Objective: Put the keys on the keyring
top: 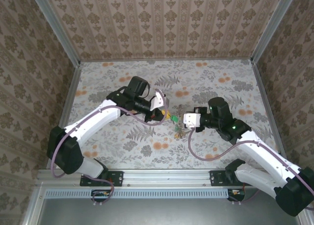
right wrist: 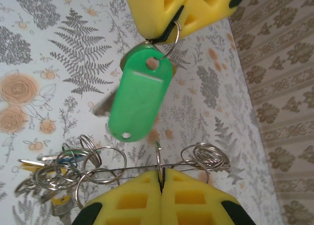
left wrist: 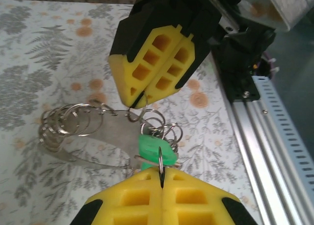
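left gripper (right wrist: 164,35) was clamped shut, pinching the green key (right wrist: 140,100) by its ring, upper centre | right gripper (right wrist: 161,178) was clamped shut on keyring (right wrist: 137,167), bottom centre

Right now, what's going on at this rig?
Both arms meet mid-table. The left gripper has its jaws shut on the small ring of the green key, which dangles below it. The right gripper has its jaws shut on a split ring in the bundle of rings and keys. A thin keyring wire runs past its fingertips and carries more rings. From the right wrist, the green key looks separate from the bundle, not yet threaded on.
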You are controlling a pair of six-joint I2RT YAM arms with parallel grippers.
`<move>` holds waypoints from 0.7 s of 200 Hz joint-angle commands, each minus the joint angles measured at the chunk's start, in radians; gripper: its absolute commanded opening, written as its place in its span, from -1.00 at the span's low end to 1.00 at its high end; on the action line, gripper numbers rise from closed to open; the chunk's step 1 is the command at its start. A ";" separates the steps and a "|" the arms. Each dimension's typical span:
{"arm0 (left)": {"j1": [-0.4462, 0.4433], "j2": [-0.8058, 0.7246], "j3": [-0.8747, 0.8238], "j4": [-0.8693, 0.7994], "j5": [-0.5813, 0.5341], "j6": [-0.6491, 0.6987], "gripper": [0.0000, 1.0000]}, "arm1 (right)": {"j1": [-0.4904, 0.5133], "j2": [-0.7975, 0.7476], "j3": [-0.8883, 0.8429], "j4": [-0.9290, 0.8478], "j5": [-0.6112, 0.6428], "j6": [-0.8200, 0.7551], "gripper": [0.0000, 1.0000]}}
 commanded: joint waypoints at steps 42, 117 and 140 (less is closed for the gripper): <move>-0.037 0.078 0.084 -0.053 0.143 -0.038 -1.00 | 0.037 -0.016 -0.050 0.192 0.071 -0.219 -1.00; -0.036 0.169 0.113 -0.015 0.205 -0.130 -1.00 | 0.061 -0.012 -0.068 0.265 0.128 -0.439 -1.00; -0.026 0.181 0.110 0.030 0.195 -0.184 -1.00 | 0.063 -0.012 -0.063 0.259 0.124 -0.459 -1.00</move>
